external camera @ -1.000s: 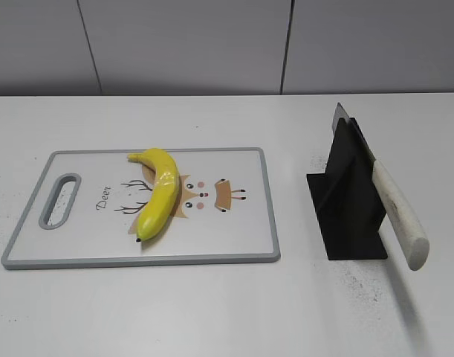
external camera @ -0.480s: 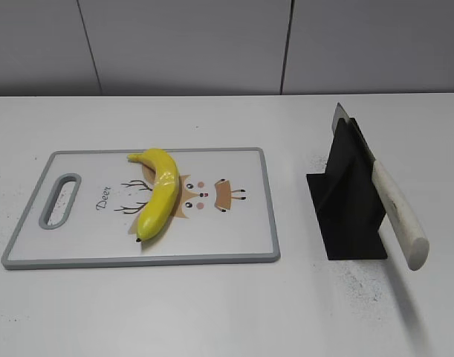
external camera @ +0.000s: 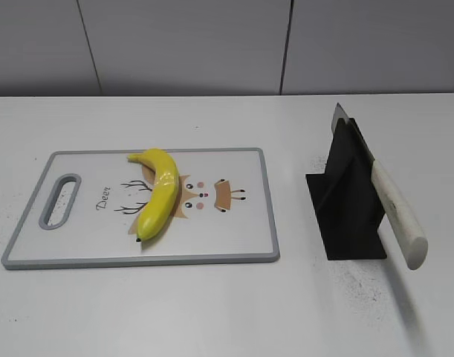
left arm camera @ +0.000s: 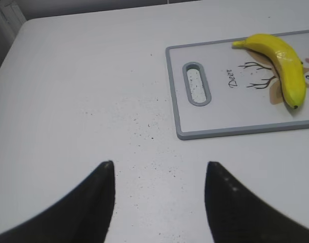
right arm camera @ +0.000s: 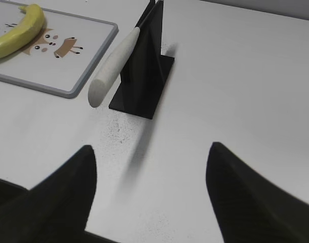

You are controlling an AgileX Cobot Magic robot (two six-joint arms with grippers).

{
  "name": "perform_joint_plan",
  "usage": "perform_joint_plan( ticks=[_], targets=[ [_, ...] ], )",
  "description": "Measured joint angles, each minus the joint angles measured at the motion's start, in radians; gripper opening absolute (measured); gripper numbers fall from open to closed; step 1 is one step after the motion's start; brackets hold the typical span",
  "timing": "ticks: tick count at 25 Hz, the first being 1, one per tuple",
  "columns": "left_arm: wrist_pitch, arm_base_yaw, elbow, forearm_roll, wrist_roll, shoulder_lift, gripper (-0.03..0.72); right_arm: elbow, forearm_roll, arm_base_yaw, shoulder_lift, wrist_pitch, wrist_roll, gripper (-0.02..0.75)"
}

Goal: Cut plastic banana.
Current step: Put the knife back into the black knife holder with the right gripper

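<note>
plastic banana [external camera: 158, 193] lies on the cutting board [external camera: 234, 230], over its deer print, dark tip toward the near edge | knife [external camera: 394, 212] slotted in black stand [external camera: 345, 197] right of board, white handle sticking out | left tool [left arm camera: 159, 164] spread wide above bare desk [external camera: 212, 312], holding nothing | right tool [right arm camera: 150, 149] spread wide, empty, near the stand

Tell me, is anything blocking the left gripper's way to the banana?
Nothing visible blocks it. Ahead of the open left gripper lies bare white table, then the cutting board, where the plastic banana rests uncovered. The knife sits apart in its black stand.
</note>
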Motion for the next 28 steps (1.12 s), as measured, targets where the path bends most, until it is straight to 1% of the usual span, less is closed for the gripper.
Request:
perform_joint_plan(
  ticks=[3,5,7,14,17,19,25,28],
  targets=[
    [0.0,0.0,0.0,0.0,0.0,0.0,0.543,0.0,0.0,-0.012,0.0,0.0,-0.001,0.51],
    [0.0,0.0,0.0,0.0,0.0,0.0,0.543,0.0,0.0,-0.043,0.0,0.0,-0.001,0.51],
    [0.0,0.0,0.0,0.0,0.0,0.0,0.543,0.0,0.0,-0.09,0.0,0.0,-0.001,0.51],
    [0.0,0.0,0.0,0.0,0.0,0.0,0.543,0.0,0.0,-0.292,0.0,0.0,-0.001,0.51],
    [0.0,0.0,0.0,0.0,0.0,0.0,0.543,0.0,0.0,-0.354,0.0,0.0,-0.001,0.51],
    [0.0,0.0,0.0,0.0,0.0,0.0,0.543,0.0,0.0,-0.368,0.0,0.0,-0.001,0.51],
    [0.0,-0.002,0.0,0.0,0.0,0.0,0.543,0.0,0.0,-0.37,0.0,0.0,-0.001,0.51],
    [0.0,-0.024,0.0,0.0,0.0,0.0,0.542,0.0,0.0,-0.37,0.0,0.0,-0.001,0.51]
  ],
)
